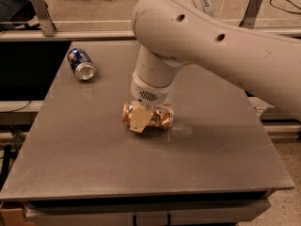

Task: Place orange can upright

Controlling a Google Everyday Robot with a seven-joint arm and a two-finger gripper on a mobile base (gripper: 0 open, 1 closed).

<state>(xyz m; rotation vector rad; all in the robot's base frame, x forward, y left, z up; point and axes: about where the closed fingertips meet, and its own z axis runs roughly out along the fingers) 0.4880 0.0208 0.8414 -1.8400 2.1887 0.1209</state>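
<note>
The orange can (pixel 157 118) lies on its side near the middle of the grey table (pixel 94 164), shiny copper with dented sides. My gripper (pixel 141 120) hangs straight down from the big white arm (pixel 197 36) and sits right on the can's left half, covering part of it. The can rests on the table surface.
A blue can with a silver end (pixel 81 64) lies on its side at the table's far left. A metal rail and posts (pixel 42 13) run behind the table. The table's front edge is near the bottom of the view.
</note>
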